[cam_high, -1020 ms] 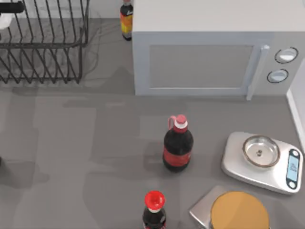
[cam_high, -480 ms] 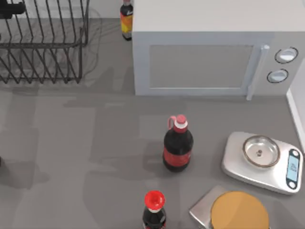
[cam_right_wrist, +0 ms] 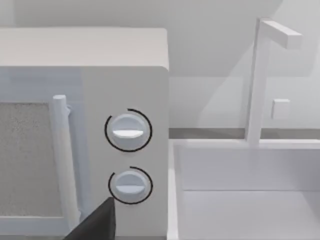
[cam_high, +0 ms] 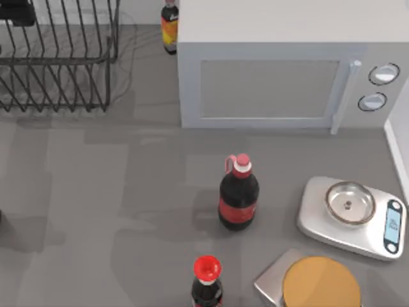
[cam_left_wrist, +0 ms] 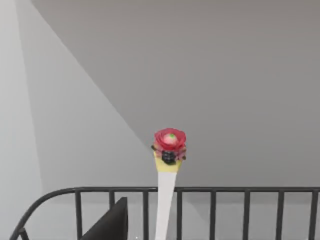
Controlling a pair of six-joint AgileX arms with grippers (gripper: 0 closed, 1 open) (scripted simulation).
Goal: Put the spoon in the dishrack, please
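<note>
From my remote station, the biggest thing on the grey tabletop is the pale grey microwave oven with two round dials at the back. Left of it stands the large dark metal wire dishrack with thin upright tines, in the far left corner. At the right sit a silver kitchen scale with a steel bowl and, nearer, a grey scale bearing an orange disc. Two dark red-capped cola bottles stand mid-table and at the near edge.

My left gripper is over the rack's far left end; I cannot tell how its fingers stand. In the left wrist view the slim white spoon with a red-and-yellow knob rises upright above the rack's top rail.

The right wrist view faces the microwave's dials and a white sink.
</note>
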